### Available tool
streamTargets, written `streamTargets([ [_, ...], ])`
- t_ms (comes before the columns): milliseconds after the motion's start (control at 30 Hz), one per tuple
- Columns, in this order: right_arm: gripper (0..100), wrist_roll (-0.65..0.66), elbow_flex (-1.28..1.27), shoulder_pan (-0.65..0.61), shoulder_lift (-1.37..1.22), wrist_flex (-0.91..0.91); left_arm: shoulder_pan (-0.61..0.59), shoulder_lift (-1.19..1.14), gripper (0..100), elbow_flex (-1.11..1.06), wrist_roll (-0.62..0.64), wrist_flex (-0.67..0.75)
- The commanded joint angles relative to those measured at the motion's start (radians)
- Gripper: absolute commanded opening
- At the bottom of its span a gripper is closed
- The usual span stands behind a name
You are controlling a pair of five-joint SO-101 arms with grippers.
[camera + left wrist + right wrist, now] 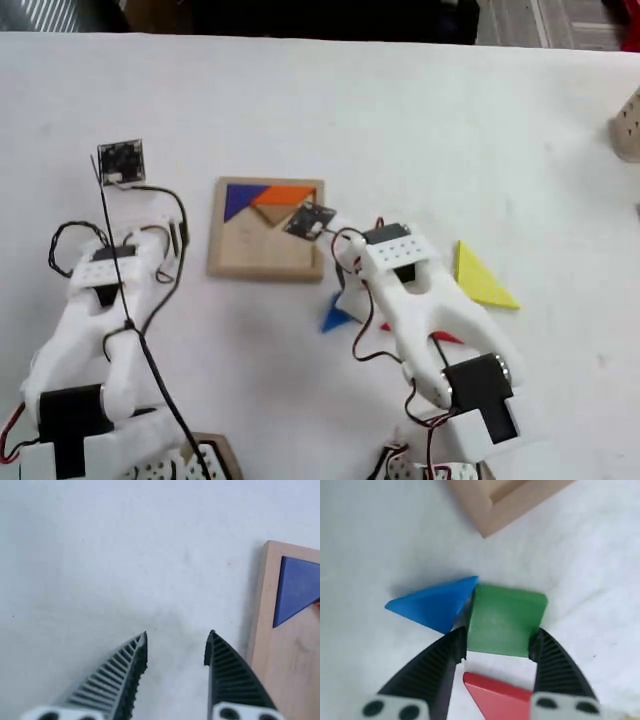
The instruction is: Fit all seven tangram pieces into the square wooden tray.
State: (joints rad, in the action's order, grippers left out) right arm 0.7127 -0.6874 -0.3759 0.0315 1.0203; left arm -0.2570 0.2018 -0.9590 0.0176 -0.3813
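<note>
With the right end effector (497, 641) gripping the green square (505, 617) on the worktop (375, 535), just off the near right corner of the tray (487, 510), it needed a straight lift, clear of the blue triangle (430, 605) at its side.

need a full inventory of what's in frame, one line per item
wooden tray: 1, light wood, mid-table between the arms
dark blue triangle: 1, dark blue, tray's far-left corner
orange parallelogram: 1, orange, in tray beside the dark blue one
yellow triangle: 1, yellow, on table, right of the right arm
light blue triangle: 1, light blue, on table, tip at the green square
green square: 1, green, between right gripper's fingers
red piece: 1, red, on table, partly hidden
perforated object: 1, beige, table's right edge
table: 1, white
left gripper: 1, open, over table beside tray
right gripper: 1, shut on green square
</note>
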Motion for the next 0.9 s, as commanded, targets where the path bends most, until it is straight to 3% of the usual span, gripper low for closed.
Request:
streamTargets([
  [0, 1.6, 0.008, 0.012, -0.001, 0.002, -0.012, -0.008, 0.047, 20, 0.018, 0.009, 0.014],
  [233, 1.8, -0.002, 0.012, 0.007, 0.015, -0.005, -0.008, 0.047, 20, 0.017, 0.009, 0.014],
  [533, 1.7, -0.218, 0.190, 0.062, 0.234, 0.214, -0.012, 0.047, 20, 0.021, 0.009, 0.014],
  [733, 1.8, -0.342, 0.310, -0.067, 0.243, 0.231, -0.051, 0.053, 20, 0.026, 0.012, 0.021],
  [867, 2.1, -0.422, 0.315, -0.176, 0.236, 0.114, -0.082, 0.047, 20, 0.051, 0.092, 0.020],
])
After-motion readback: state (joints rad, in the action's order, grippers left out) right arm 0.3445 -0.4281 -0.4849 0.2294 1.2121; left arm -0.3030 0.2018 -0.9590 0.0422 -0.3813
